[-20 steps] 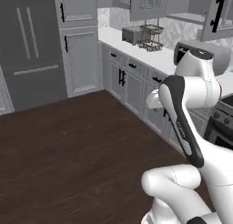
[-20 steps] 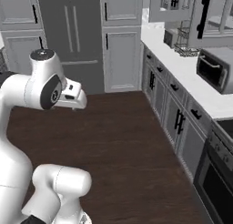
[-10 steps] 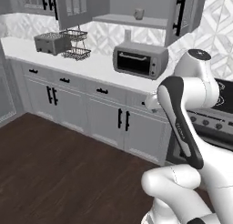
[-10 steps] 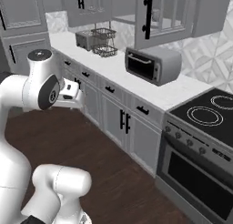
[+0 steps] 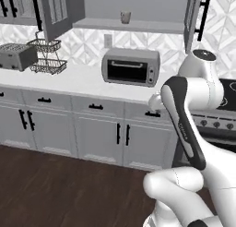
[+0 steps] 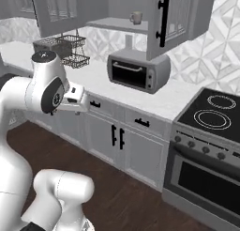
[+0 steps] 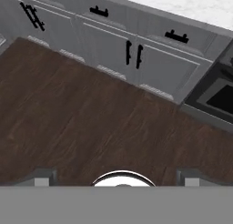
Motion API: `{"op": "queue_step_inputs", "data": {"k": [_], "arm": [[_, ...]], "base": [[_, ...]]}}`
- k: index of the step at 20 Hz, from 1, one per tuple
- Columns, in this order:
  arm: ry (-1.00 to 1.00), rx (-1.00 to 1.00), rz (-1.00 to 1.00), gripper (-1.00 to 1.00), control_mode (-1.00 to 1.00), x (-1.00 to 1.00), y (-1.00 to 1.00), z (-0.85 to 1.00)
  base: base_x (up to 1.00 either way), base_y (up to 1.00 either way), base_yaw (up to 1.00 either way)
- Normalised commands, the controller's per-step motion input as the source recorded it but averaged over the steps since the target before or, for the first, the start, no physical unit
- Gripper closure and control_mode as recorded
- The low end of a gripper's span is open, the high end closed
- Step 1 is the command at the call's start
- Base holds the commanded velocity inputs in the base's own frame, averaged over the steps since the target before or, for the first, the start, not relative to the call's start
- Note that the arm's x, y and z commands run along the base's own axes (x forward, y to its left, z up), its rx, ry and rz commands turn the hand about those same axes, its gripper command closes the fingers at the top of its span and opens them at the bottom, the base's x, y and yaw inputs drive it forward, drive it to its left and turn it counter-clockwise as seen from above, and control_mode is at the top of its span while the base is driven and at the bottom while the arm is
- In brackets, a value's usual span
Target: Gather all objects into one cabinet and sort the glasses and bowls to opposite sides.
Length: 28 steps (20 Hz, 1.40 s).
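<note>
Kitchen wall cabinet [image 5: 129, 25] standing open above the white surface [image 5: 69, 78]

Small olive-grey handled cup [image 6: 136, 17] is sitting mid-shelf, awaiting sorting; the claw [image 7: 113, 175] is hanging released and empty over dark wood floor [image 7: 91, 127], likely mid-approach.

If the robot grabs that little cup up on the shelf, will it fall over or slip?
The cup stands upright and looks short and wide, so it probably won't tip easily. It has a handle at its side, which may turn it if it is pushed. It looks small, so likely light. How slippery it is, I cannot tell.
</note>
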Motion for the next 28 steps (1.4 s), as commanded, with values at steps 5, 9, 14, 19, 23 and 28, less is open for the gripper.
{"op": "queue_step_inputs", "data": {"k": [5, 9, 14, 19, 23, 28], "arm": [[0.0, 0.0, 0.0, -1.0, 1.0, 0.0, 0.0, 0.0], [0.0, 0.0, 0.0, -1.0, 1.0, 0.0, 0.0, 0.0], [0.0, 0.0, 0.0, -1.0, 1.0, 0.0, 0.0, 0.0], [0.0, 0.0, 0.0, -1.0, 1.0, 0.0, 0.0, 0.0], [0.0, 0.0, 0.0, -1.0, 1.0, 0.0, 0.0, 0.0], [0.0, 0.0, 0.0, -1.0, 1.0, 0.0, 0.0, 0.0]], "base": [[1.0, 1.0, -0.52], [1.0, 1.0, -0.56], [0.9, 0.97, -0.52], [0.65, 0.85, -0.34], [0.54, 0.06, -0.06], [0.33, -0.8, 0.13]]}}
